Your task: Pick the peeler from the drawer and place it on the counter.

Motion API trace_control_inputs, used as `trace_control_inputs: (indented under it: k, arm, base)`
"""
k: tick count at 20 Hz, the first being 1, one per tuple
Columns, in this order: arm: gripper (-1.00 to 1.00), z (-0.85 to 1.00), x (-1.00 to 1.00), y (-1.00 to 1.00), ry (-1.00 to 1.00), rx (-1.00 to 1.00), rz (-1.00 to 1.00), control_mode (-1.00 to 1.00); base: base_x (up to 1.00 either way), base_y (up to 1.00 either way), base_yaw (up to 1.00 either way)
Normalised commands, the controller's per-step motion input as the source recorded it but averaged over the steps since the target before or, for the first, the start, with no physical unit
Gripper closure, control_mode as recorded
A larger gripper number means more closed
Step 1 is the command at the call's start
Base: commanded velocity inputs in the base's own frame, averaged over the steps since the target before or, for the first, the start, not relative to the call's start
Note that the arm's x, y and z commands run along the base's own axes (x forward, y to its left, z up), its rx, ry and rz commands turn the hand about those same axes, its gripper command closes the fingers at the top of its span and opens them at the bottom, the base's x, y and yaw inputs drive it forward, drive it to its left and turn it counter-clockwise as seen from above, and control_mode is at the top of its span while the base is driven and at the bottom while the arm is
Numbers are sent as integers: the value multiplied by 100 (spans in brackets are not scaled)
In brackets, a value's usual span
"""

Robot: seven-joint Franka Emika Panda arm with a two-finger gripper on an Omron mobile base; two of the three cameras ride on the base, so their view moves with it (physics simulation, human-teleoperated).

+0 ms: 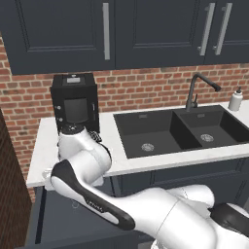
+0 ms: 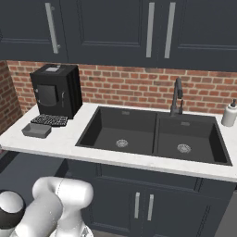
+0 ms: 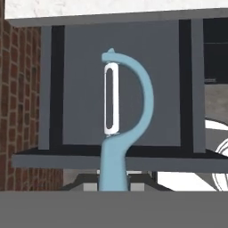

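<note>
In my hand view the pale-blue peeler (image 3: 116,133), a slender tool with a looped head and a white blade slot, stands straight up from the bottom of the frame, right where my gripper's (image 3: 114,182) finger tips should be; its handle runs down between them, but the tips themselves are mostly hidden behind it, so I cannot tell for sure how far the jaws stand apart or whether they pinch it. No writing or brand shows on the peeler. Just beyond the peeler lies the open dark navy-grey drawer (image 3: 120,89), its flat grey floor bare, with darker side rails to either side and its near wall crossing under the peeler's neck. Above the far end of the drawer runs the thick pale edge of the white speckled stone counter (image 3: 89,6), and red brick wall sits to the left of the gripper. From the base cameras I see the counter carrying a boxy black coffee machine (image 2: 55,90), a small grey tray (image 2: 36,131) and a dark grille (image 2: 49,120) in front of it, a black double sink (image 2: 155,134) with a dark tap (image 2: 177,97), and a white soap dispenser (image 2: 229,113) at the far end.
</note>
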Motion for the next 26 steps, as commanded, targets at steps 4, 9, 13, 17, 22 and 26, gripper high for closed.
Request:
trace_control_inputs:
  k: [4,9,13,17,22,26]
  arm:
    - [100,87,4,-38,0,0,0,-100]
    - [100,37,50,-73,0,0,0,-100]
    - [100,0,72,-100,0,6,0,-100]
    - [100,0,91,-100,0,9,0,-100]
    - [100,-7,100,-84,0,4,0,-100]
    - [100,-29,95,-6,-2,0,0,-100]
  base:
    - [0,0,0]
    - [0,0,0]
    - [0,0,0]
    - [0,0,0]
    - [0,0,0]
    - [0,0,0]
